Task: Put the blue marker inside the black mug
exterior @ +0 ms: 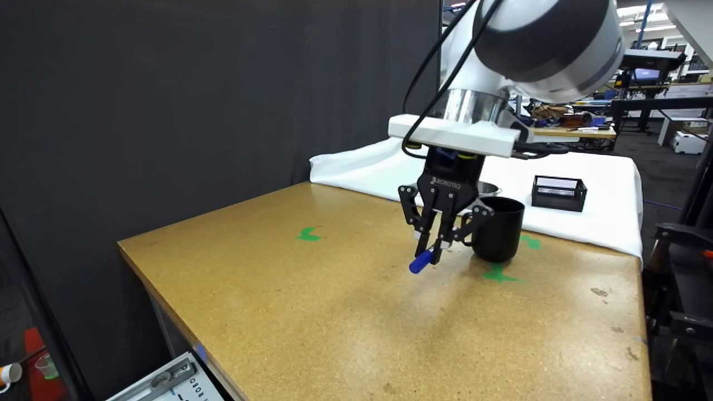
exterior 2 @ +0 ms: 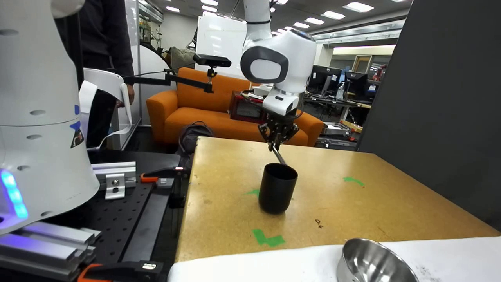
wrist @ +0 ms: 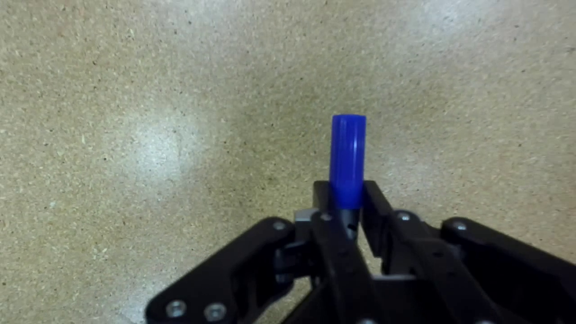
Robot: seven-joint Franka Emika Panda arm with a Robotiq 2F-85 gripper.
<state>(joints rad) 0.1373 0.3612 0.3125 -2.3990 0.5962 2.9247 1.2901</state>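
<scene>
Blue marker [wrist: 347,164] is in our pincer [wrist: 346,195] — jaws narrow, gripping it, blue end poking out past them, all held above the counter [exterior: 312,323]. In an exterior view its grey part runs behind the rim of the black mug [exterior 2: 276,196]; we can't tell whether they touch. We see the mug just in from the edge lined by the white cloth [exterior: 604,172], toward the corner on the robot base [exterior 2: 47,156] side. Metal bowl [exterior 2: 370,260] and black mesh basket [exterior: 557,201] sit on that cloth.
</scene>
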